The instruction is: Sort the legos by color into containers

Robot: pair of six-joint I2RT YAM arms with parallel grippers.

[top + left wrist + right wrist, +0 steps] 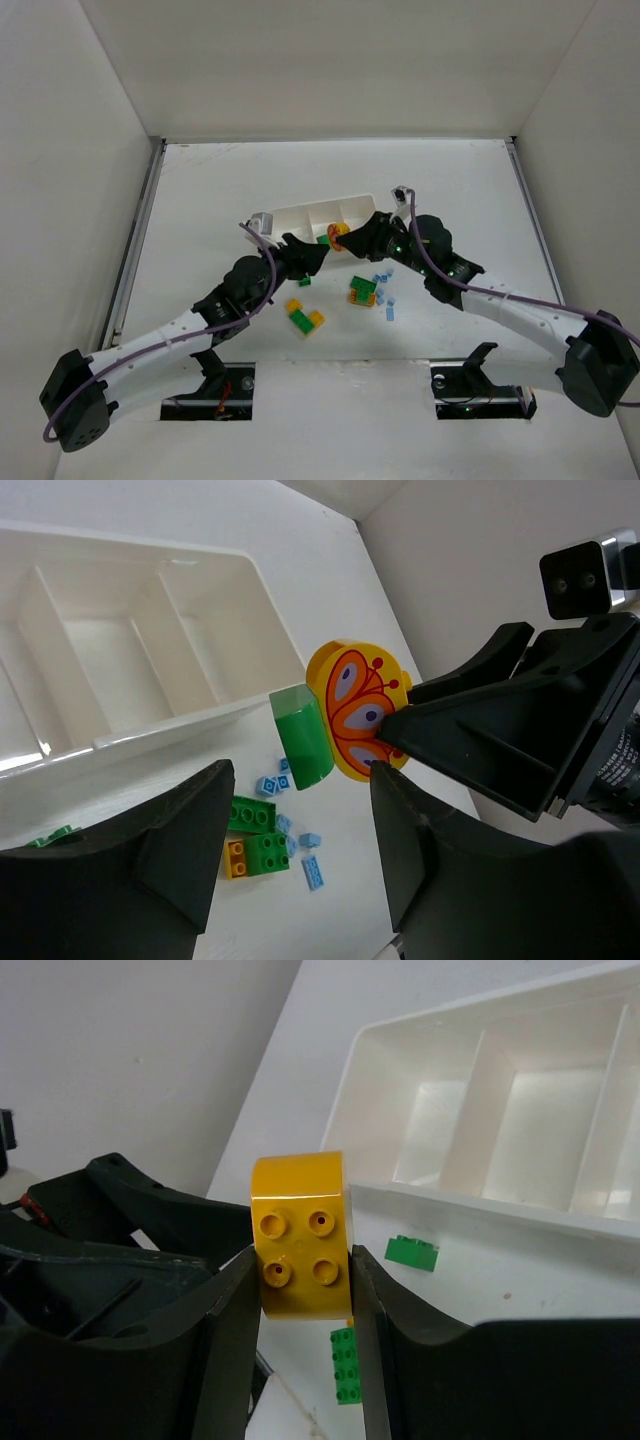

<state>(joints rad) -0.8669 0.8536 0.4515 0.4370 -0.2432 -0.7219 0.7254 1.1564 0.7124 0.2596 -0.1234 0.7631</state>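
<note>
Just before the white tray (300, 212), above the desk (200, 190), the right claw (303, 1260) was clamped on a yellow brick (298, 1200) with a green piece (298, 730) attached, while the left claw (300, 780) gaped open close beside it.

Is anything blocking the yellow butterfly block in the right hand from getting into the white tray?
Nothing visible does. The yellow butterfly block, gripped by the right hand, hangs just short of the white tray; only the tray's low near wall lies between. The open left hand faces it from the side.
</note>
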